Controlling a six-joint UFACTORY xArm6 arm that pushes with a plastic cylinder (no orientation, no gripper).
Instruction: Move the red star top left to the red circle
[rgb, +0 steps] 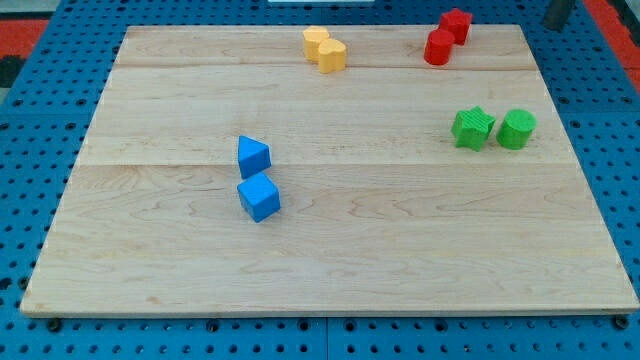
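The red star (456, 24) sits near the board's top right edge. The red circle (437, 47) touches it just below and to its left. A dark rod enters at the view's top right corner, off the wooden board. My tip (551, 24) is to the right of the red star, well apart from both red blocks.
Two yellow blocks (325, 49) touch each other at the top middle. A green star (473, 128) and a green circle (517, 129) stand side by side at the right. A blue triangle (253, 155) sits just above a blue cube (259, 197) left of centre. The wooden board (400, 250) lies on a blue pegboard.
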